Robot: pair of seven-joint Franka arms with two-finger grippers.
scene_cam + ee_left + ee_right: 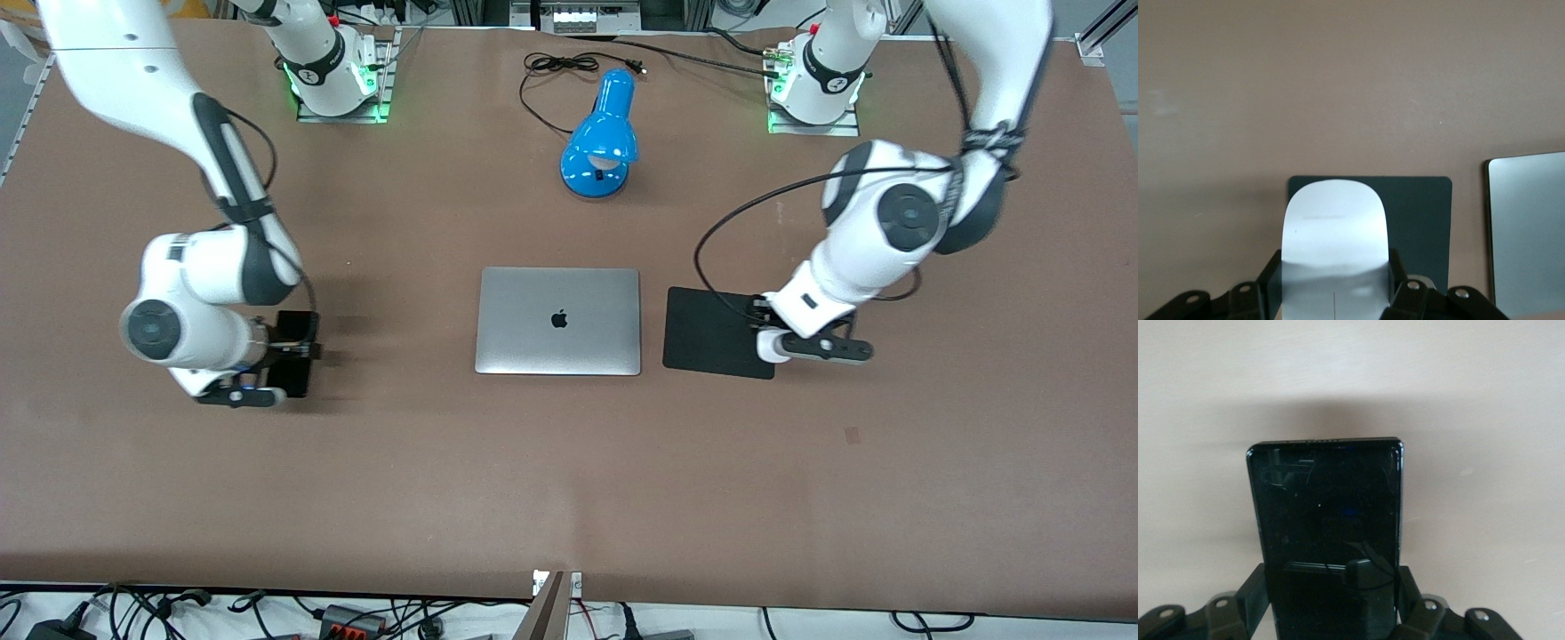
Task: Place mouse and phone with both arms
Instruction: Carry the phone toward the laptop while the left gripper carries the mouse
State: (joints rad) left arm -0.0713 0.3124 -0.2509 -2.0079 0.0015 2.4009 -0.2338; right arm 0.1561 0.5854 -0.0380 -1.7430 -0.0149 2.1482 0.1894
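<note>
Over the black mouse pad (716, 332), at its edge toward the left arm's end of the tabletop (569, 480), the left gripper (772, 342) holds the mouse (1333, 247), its jaws clamped on the long sides. The right gripper (298, 351), over the tabletop toward the right arm's end, beside the closed laptop (558, 320), has its jaws clamped on the phone (1330, 533) across its narrow edges. Both items look light and rigid — and glossy, so likely slippery; gripping the flat sides seems safest. The phone's glass face probably calls for a gentle set-down.
</note>
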